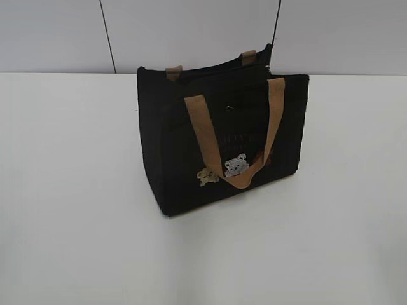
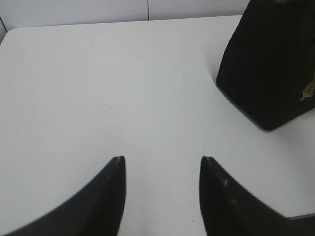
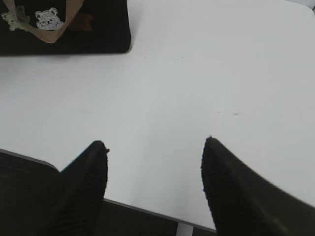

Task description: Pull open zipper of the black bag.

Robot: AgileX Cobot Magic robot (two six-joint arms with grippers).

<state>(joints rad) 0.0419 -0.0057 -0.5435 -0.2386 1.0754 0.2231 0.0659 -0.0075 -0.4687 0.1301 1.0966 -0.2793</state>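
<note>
The black bag [image 1: 172, 146] stands upright mid-table, with tan handles [image 1: 202, 133] and small bear figures [image 1: 235, 165] on its front. Its zipper [image 1: 216, 71] runs along the top as a dark line that is hard to make out; I cannot pick out the pull tab. Neither gripper shows in the exterior view. In the left wrist view my left gripper [image 2: 162, 158] is open over bare table, with the bag [image 2: 270, 64] ahead to its right. My right gripper [image 3: 156, 141] is open and empty near the table's front edge, the bag [image 3: 98, 34] far off at upper left.
The white table [image 1: 76, 190] stretches wide on all sides of the bag. A grey panelled wall with thin dark seams [image 1: 276, 25] rises behind it. The table's front edge [image 3: 147, 209] lies just under the right gripper.
</note>
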